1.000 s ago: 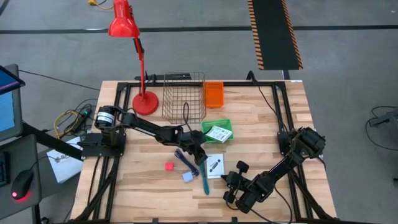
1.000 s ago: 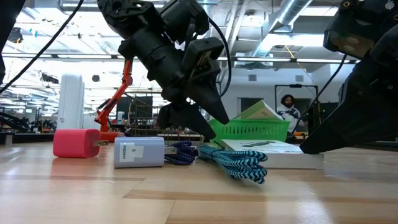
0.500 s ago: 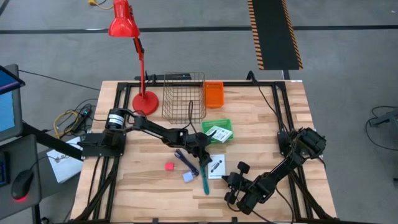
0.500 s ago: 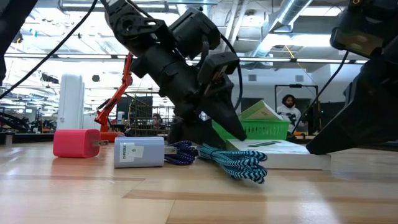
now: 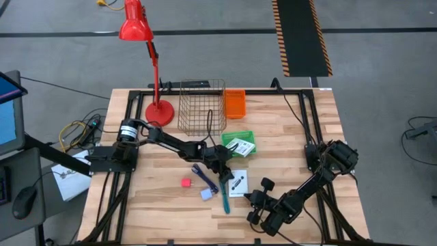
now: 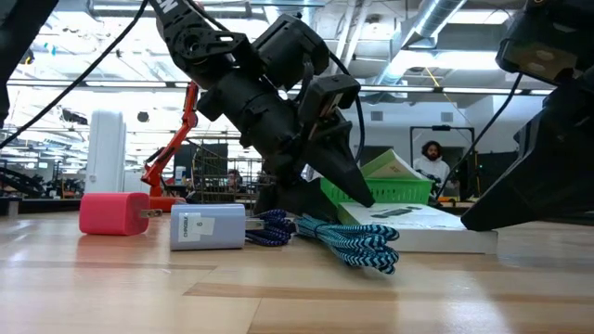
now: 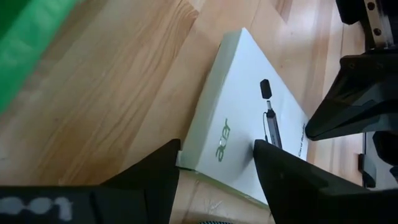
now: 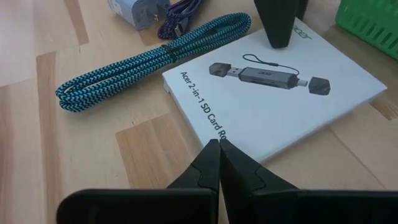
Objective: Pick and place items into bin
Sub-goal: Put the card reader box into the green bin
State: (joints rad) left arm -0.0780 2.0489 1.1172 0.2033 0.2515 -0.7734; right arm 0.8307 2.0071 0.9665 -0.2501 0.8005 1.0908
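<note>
A white Acer card-reader box (image 5: 235,182) lies flat on the table's near middle. My left gripper (image 7: 217,155) is open and low over the box's far end. One finger is over the top face by the green print, the other beside the corner. My right gripper (image 8: 217,144) is shut, its tips at the box's near edge. A teal braided cord (image 8: 149,59), a dark blue cord (image 5: 205,176), a pink cube (image 5: 186,183) and a pale-blue cube (image 5: 207,194) lie on the table left of the box. My left gripper slants down from the table's far left, and one fingertip (image 8: 280,31) stands on or just over the box's top face at its far end (image 7: 233,134). I cannot tell whether it touches. My right gripper's shut fingertips (image 8: 214,155) stand at the box's near edge (image 8: 205,124). I cannot tell whether they touch it.
A green bin (image 5: 232,136) holding a white packet (image 5: 240,145) sits just beyond the box. A wire basket (image 5: 202,106), an orange tub (image 5: 235,102) and a red lamp (image 5: 153,68) stand at the far side. Bare wood lies at the near left.
My left gripper has sunk and tipped further down toward the white box, also shifting a little toward the table's right. It has moved only slowly over the box's far end for the last half second. The box has slid slightly toward the table's right; the cords have not moved.
</note>
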